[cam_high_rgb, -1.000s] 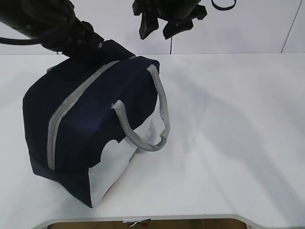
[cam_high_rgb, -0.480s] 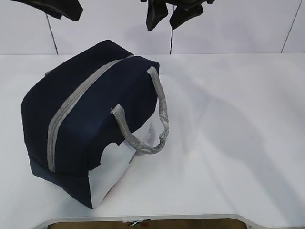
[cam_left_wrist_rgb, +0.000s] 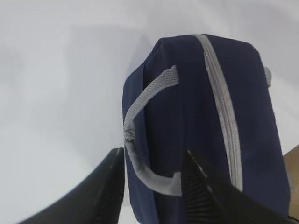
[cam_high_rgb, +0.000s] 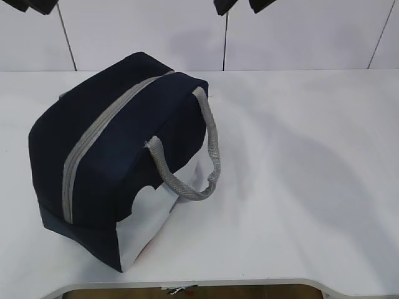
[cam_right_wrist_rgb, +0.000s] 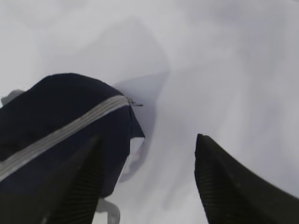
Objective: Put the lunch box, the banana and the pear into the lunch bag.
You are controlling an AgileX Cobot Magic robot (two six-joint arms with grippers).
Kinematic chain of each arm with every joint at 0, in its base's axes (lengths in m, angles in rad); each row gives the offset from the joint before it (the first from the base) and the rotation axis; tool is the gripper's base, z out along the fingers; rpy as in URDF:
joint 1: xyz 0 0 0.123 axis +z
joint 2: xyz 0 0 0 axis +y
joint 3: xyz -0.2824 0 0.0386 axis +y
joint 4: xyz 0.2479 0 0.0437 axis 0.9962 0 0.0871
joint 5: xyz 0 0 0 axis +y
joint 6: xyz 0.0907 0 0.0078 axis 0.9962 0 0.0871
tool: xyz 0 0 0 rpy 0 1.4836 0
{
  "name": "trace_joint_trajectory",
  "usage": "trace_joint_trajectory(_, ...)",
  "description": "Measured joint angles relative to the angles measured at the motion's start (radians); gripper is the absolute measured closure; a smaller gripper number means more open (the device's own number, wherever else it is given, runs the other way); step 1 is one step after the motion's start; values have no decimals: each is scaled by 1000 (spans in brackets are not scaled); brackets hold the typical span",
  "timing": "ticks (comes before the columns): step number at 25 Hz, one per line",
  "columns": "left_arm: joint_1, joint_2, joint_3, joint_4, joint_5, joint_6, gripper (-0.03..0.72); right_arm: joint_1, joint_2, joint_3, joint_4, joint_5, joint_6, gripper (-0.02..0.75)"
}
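Item: lunch bag (cam_high_rgb: 118, 156), navy, at 9 o'clock on the table (cam_high_rgb: 299, 174), zipper (cam_high_rgb: 103, 128) closed end to end. Banana, pear, lunch box: none visible, presumably inside.

My left gripper (cam_left_wrist_rgb: 154, 186): jaws apart, empty, above the bag's handle (cam_left_wrist_rgb: 140, 116).

My right gripper (cam_right_wrist_rgb: 147, 186): jaws wide, empty, high at 12 o'clock.

Advice: lift both arms straight clear, snagging no webbing.

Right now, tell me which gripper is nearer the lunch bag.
Left, as far as I can tell. The left gripper hangs open above the lunch bag, over its handle. The right gripper hangs open beyond the bag's end, over bare table.
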Motion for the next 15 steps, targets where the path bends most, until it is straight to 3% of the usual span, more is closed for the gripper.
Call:
trace_joint_trajectory(5,0,-105,37,8,1,-4,384,0,-183,202,2,0,-2,249)
trace_joint_trajectory(15,0,-453,325,16,7,-4,435,0,-627,622,10,0,-3,250)
